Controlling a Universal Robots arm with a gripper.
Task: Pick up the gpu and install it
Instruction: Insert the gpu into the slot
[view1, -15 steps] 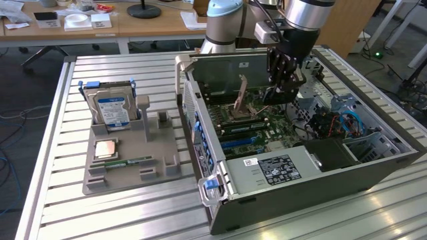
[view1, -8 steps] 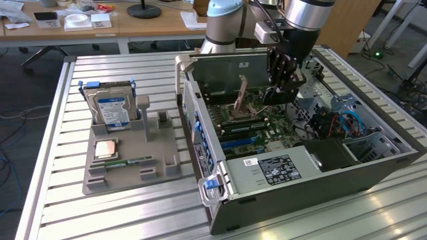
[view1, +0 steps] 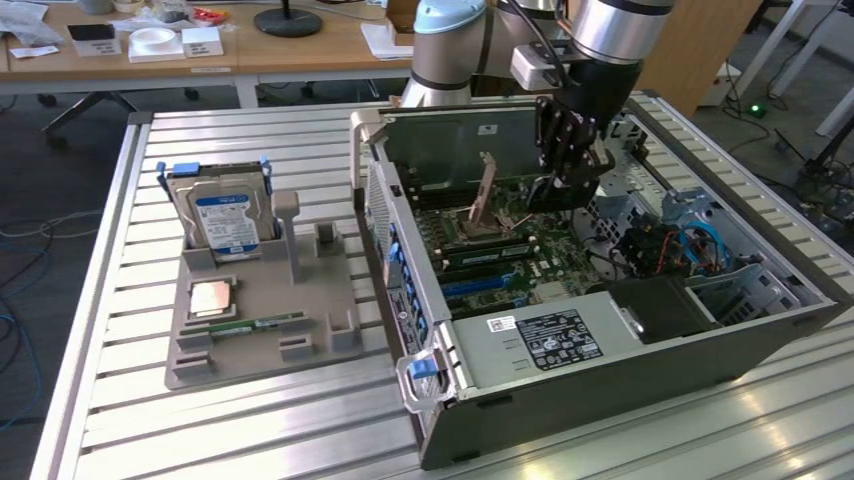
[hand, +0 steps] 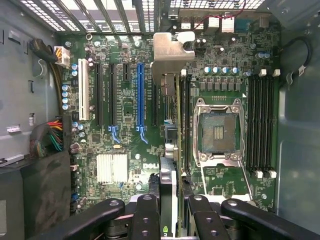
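The tool (hand: 168, 202) grips the gpu (hand: 171, 52), which hangs edge-down right under it inside the computer case (view1: 641, 395). Its long side runs the same way as the blue slot (hand: 139, 95) (just beside it).

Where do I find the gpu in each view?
Exterior view: the gpu hangs in the gripper inside the open computer case, above the motherboard.
Wrist view: the gpu is seen edge-on, between the blue slot and the processor socket.
Shared landmark: the processor socket.
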